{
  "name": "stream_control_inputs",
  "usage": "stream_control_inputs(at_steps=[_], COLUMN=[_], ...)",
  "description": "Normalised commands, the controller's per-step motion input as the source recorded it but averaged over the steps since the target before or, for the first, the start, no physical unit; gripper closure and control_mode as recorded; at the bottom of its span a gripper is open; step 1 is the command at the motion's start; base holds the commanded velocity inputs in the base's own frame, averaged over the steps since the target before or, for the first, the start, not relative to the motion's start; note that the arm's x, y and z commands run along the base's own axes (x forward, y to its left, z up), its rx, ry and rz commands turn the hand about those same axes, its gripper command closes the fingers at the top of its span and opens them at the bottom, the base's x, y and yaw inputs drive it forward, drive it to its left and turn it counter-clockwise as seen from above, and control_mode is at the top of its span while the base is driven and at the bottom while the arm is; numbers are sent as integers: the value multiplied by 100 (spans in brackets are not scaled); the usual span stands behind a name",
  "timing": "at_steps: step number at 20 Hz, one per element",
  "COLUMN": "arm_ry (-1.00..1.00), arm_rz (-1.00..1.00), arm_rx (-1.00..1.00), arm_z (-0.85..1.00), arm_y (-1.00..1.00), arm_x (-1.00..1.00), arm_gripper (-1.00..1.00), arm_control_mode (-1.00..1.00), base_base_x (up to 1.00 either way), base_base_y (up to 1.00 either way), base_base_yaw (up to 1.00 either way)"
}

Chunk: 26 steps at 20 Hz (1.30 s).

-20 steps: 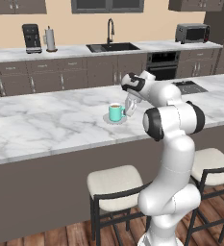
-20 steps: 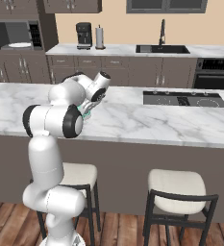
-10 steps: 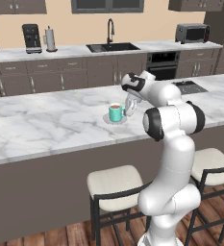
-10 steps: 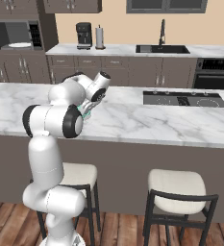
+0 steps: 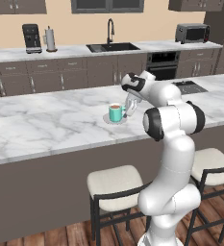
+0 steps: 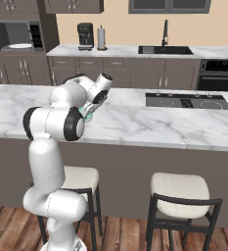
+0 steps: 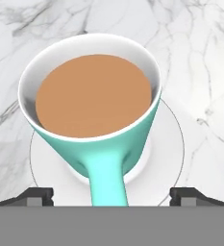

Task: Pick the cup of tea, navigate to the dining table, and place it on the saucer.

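Observation:
The teal-green cup of tea stands upright on the pale grey saucer, on the marble dining table. My gripper is at the cup's right side, level with its handle. In the hand view the cup is full of brown tea and rests in the middle of the saucer. Its handle points at me and runs down between my spread fingertips. The gripper is open, with both tips well clear of the handle. In the right base view my arm hides most of the cup.
Two cushioned stools stand against the table's near side. A black cooktop is set into the marble to the right. The back counter holds a sink, coffee machine and toaster oven.

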Motion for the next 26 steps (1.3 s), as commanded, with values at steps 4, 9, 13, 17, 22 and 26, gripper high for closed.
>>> stream_control_inputs(at_steps=[4, 9, 13, 17, 22, 26], arm_ry=[-2, -9, -4, 0, 17, 18], arm_rz=[0, 0, 0, 0, -8, -22], arm_rx=[0, 2, 4, 4, 3, 4], arm_z=[4, 43, 53, 55, 54, 34], arm_y=[-4, -22, -20, -12, 0, 0], arm_x=[0, 0, 0, -65, -100, -100], arm_gripper=[-100, -100, -100, -100, -100, -100], arm_control_mode=[-100, -100, -100, -100, -100, -100], base_base_x=[0, 0, 0, 0, 0, 0], base_base_y=[0, 0, 0, 0, 0, 0], base_base_yaw=[0, 0, 0, 0, 0, 0])
